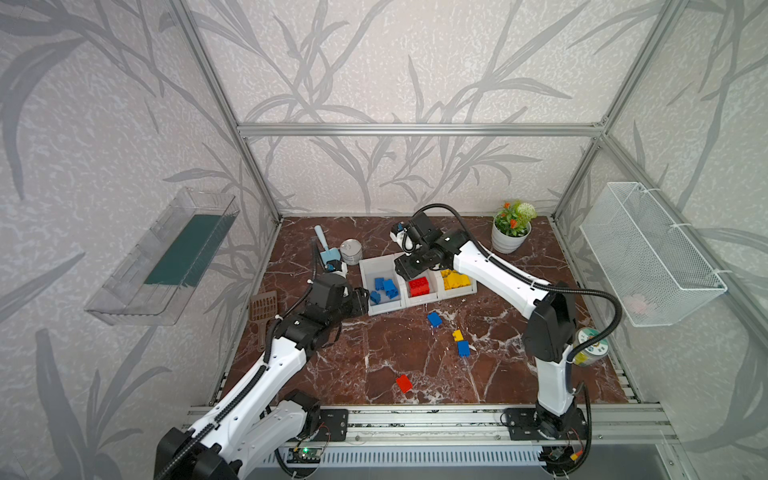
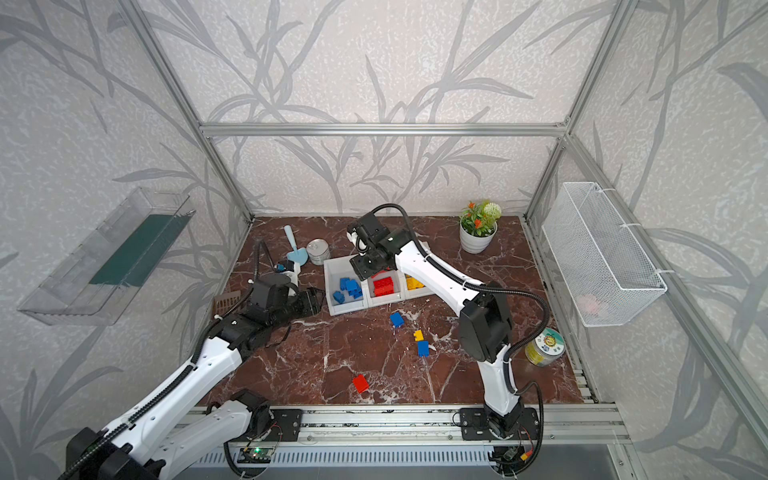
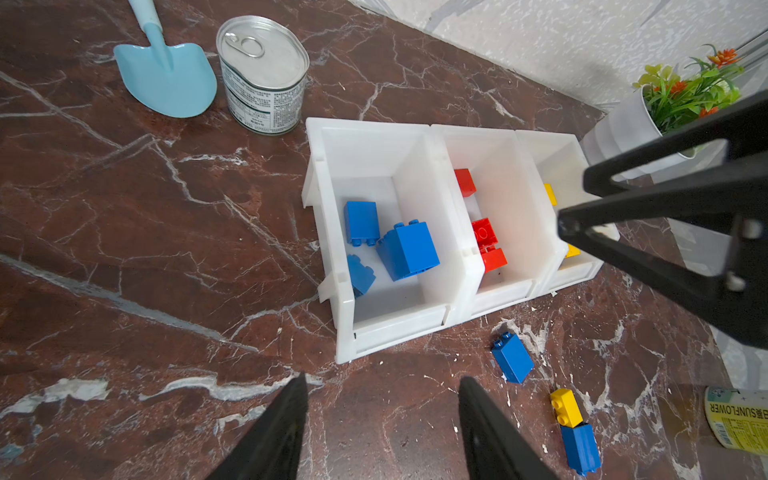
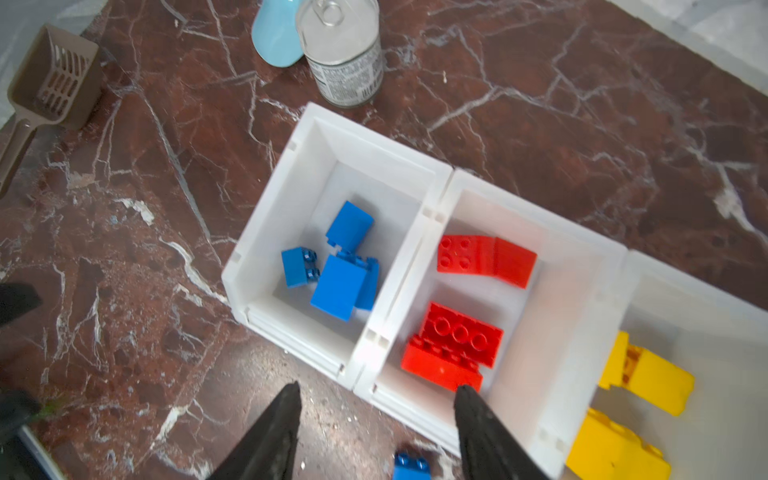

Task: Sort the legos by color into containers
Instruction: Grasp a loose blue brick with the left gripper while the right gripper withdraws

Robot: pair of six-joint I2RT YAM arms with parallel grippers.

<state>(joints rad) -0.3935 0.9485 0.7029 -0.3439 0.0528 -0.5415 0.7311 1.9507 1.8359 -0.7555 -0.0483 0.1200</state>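
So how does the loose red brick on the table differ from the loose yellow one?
Colour: the red brick matches the reds already in the bins, the yellow brick the yellows there. Place: the red brick lies near the front edge of the table; the yellow brick lies closer to the bins. Company: the red brick is alone, the yellow brick sits right against a blue brick. Both are small studded bricks, not yet sorted.

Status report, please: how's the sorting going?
Left gripper, right gripper open, empty. Four legos loose on the table: two blue, yellow, red. Containers sorted. Nothing blocking.
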